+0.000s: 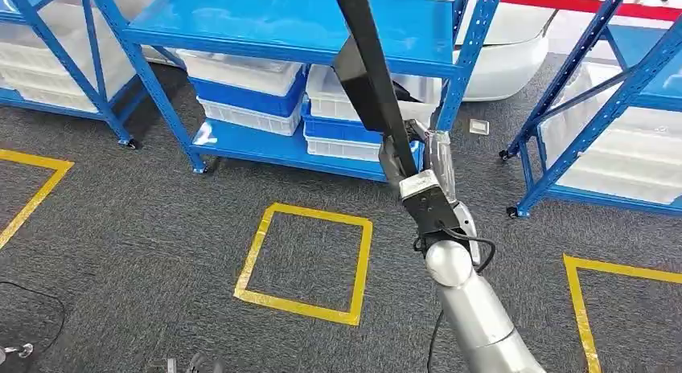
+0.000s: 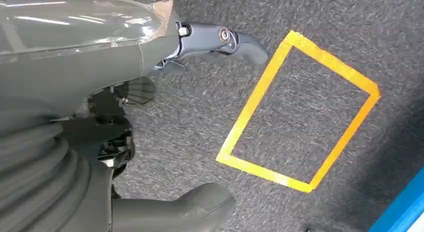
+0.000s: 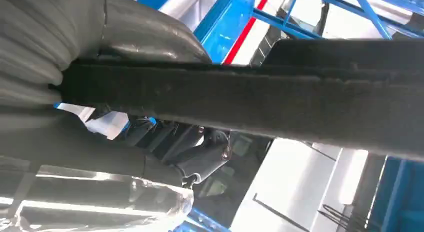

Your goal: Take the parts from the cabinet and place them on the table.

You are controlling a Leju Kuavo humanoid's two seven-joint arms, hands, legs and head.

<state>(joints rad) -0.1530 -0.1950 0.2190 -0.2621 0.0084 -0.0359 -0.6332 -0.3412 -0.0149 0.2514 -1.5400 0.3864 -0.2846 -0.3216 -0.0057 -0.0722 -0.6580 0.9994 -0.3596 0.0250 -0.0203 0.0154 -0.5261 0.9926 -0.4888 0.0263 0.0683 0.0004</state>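
Note:
A long black part (image 1: 370,75) slants up across the head view in front of the blue cabinet (image 1: 289,23). My right hand (image 1: 425,170) grips its lower end, at the end of my silver right arm (image 1: 474,309). Seen from the right wrist, the same black part (image 3: 260,99) runs straight across, with my right hand (image 3: 125,142) wrapped around it. My left hand (image 2: 125,92) hangs over the grey carpet with its fingers (image 2: 225,42) and thumb apart and nothing in them.
White and blue bins (image 1: 253,96) fill the cabinet's lower shelf. More blue racks with white bins stand at the left (image 1: 48,67) and right (image 1: 611,140). Yellow tape squares (image 1: 306,260) mark the carpet. A white curved body (image 1: 507,55) stands behind the cabinet.

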